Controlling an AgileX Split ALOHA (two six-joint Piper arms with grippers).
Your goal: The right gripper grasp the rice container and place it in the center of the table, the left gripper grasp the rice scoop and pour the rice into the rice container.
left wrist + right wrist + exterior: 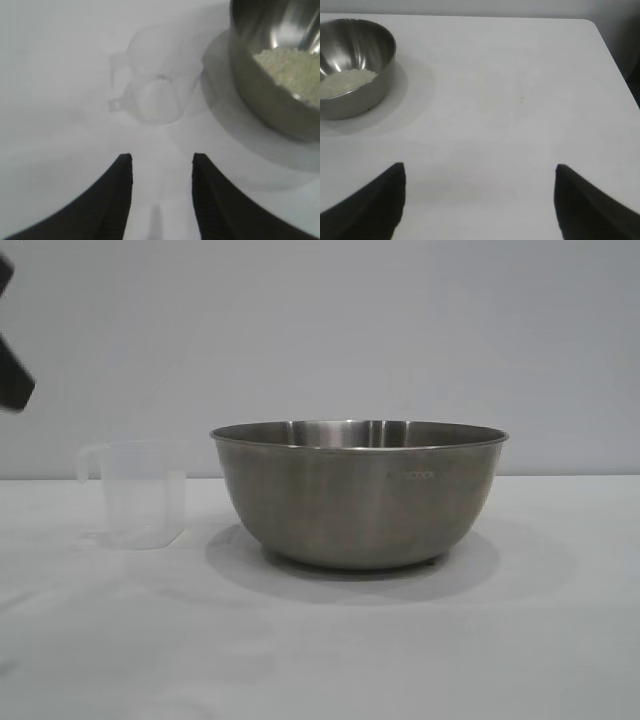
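Observation:
The rice container (pixel 360 495), a wide steel bowl, stands upright at the middle of the white table (pixel 330 650). Rice (pixel 290 70) lies as a pale layer in its bottom. The rice scoop (pixel 140 495), a small clear cup with a loop handle, stands upright on the table just left of the bowl, and nothing holds it. My left gripper (pixel 161 157) hangs open above the table a short way from the scoop (pixel 155 87), with nothing between its fingers. My right gripper (pixel 479 170) is wide open and empty over bare table, well away from the bowl (pixel 350 65).
A black part of the left arm (pixel 14 380) shows at the exterior view's upper left edge. The table's rounded far corner (pixel 592 25) is in the right wrist view. A plain pale wall stands behind the table.

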